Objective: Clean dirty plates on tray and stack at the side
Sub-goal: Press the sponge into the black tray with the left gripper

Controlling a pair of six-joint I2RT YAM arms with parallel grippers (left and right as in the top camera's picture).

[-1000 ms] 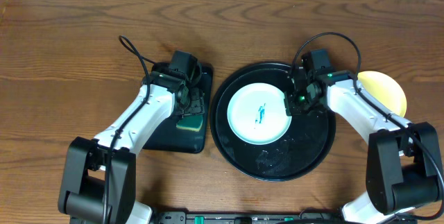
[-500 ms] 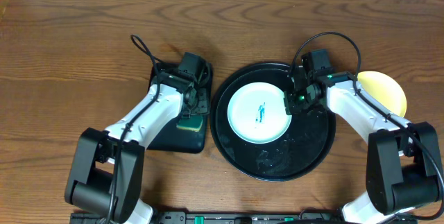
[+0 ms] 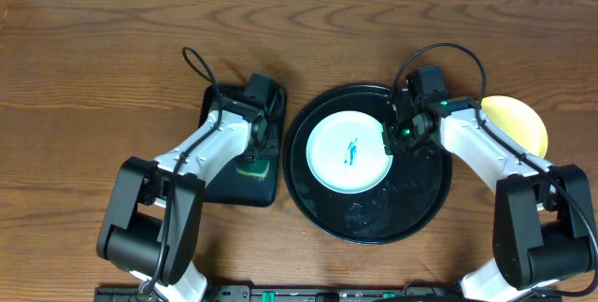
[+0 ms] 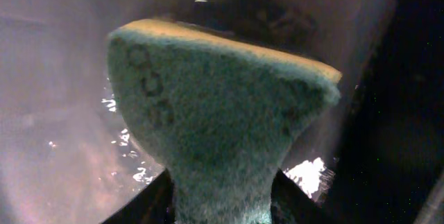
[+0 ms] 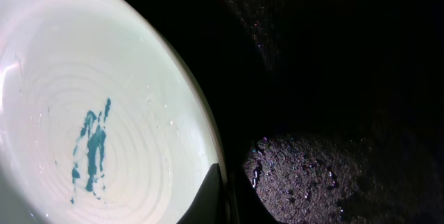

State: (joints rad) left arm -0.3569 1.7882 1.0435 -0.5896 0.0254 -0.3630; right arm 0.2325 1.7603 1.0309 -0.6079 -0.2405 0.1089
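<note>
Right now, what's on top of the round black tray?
A pale plate with a teal smudge, its rim pinched by the right gripper. Water drops too. The part of the tray under the plate is hidden.

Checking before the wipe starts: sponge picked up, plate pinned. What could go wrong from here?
1. The left gripper pinches the sponge at one narrow end only. Pressed onto the mint plate, it may fold over or slip out.
2. The right gripper holds just a thin bit of the plate's rim, and the round black tray looks wet. Scrubbing the teal smudge could slide or twist the plate free.
</note>
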